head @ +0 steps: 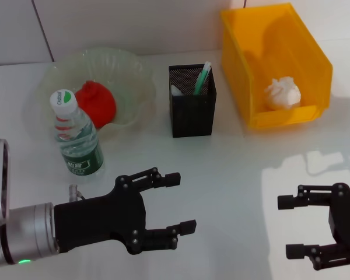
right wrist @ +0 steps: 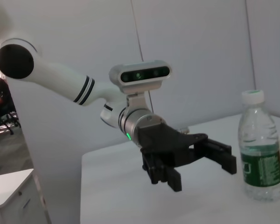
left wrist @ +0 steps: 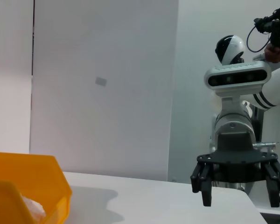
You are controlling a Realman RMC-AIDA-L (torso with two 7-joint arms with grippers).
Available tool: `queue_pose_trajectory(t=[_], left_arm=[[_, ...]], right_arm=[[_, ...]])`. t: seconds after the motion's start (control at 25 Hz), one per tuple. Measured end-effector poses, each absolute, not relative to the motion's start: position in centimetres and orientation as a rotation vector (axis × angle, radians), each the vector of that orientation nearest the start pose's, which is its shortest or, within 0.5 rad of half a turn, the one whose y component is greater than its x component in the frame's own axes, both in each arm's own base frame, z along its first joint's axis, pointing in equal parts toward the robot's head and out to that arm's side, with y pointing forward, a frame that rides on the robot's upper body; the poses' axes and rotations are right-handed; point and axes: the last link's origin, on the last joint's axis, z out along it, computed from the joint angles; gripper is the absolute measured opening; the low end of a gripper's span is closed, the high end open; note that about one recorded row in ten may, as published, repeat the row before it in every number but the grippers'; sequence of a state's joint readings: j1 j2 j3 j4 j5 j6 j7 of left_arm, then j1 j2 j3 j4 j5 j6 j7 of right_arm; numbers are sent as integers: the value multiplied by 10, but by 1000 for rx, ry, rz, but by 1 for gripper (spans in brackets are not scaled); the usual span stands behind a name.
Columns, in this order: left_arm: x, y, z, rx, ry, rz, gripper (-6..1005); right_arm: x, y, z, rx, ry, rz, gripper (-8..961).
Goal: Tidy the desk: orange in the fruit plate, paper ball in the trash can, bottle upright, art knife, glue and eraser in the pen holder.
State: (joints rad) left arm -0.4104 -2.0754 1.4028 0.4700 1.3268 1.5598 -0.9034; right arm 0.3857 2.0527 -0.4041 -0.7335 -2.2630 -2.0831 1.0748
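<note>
Partly hidden: pen holder (head: 192,109) contents.

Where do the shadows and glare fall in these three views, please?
Head view: the bin holds a shadow on its inner wall, and the right gripper throws a soft shadow on the table. Left wrist view: the bin's shadow lies on the table. Right wrist view: bright glare in the upper corner beside the left arm.
</note>
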Motion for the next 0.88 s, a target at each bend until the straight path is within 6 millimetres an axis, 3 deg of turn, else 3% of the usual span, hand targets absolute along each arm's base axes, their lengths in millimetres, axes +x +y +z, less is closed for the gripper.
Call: queue_pose_trajectory(t=[0.88], left_arm=[[-235,258,-66,-2900,-222,-1063,827]], right_arm=[[303,226,34,-2902,342,845,768]])
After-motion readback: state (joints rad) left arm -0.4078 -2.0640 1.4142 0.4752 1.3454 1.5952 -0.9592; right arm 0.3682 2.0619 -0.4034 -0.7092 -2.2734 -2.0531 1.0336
